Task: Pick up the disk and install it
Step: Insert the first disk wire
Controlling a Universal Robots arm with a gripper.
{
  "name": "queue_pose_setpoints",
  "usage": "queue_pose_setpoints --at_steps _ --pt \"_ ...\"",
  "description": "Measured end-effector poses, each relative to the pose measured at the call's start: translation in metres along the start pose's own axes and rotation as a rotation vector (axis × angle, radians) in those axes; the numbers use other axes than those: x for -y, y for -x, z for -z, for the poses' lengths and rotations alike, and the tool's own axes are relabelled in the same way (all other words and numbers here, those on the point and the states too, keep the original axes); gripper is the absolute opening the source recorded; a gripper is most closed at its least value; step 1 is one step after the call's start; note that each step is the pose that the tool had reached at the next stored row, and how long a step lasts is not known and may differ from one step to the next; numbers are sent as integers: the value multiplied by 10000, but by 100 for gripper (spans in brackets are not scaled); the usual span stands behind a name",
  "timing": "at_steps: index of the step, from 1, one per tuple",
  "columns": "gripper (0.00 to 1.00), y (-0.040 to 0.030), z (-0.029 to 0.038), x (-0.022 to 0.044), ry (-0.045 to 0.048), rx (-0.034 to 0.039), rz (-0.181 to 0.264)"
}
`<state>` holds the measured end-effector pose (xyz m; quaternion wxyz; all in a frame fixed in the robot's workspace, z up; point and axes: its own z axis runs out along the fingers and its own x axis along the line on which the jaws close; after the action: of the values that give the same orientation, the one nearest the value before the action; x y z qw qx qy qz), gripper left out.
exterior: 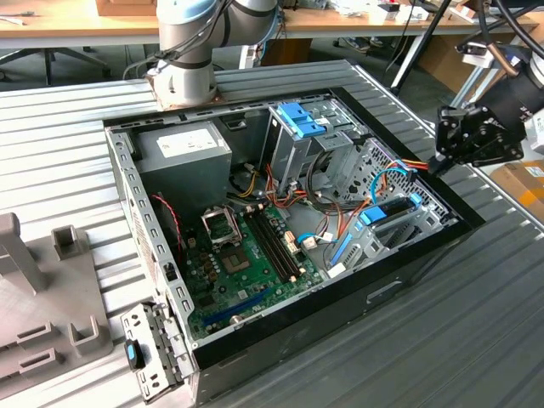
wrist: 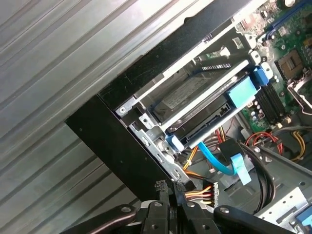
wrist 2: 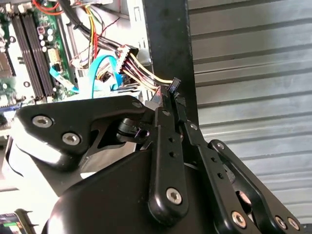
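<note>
The disk (exterior: 393, 206) (wrist: 195, 100) sits in its bay at the three o'clock side of the open computer case (exterior: 425, 255) in the exterior view, blue rails showing. The gripper (exterior: 434, 165) (wrist 2: 173, 88) (wrist: 168, 187) hangs at two o'clock from the disk, over the case rim. Its fingers are drawn together on a wire bundle (wrist 2: 141, 68); they pinch it. The case lies on a ribbed grey metal table (exterior: 476, 331), with a wooden workbench (exterior: 76, 30) at twelve o'clock.

Open black computer case (exterior: 340, 310) on ribbed metal tabletop (exterior: 59, 144).
Black blue-railed disk (exterior: 393, 206) lies inside at the exterior view's right; black pincer (exterior: 433, 167) at that rim.
</note>
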<state>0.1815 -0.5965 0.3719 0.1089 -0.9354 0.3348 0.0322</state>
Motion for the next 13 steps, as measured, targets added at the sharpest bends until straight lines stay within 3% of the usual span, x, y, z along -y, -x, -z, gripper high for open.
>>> queue_pose_setpoints --at_steps 3,13 --pt "16 5 -5 -6 -84 -122 -637" --pt "16 74 -3 -61 -121 -238 -1074"
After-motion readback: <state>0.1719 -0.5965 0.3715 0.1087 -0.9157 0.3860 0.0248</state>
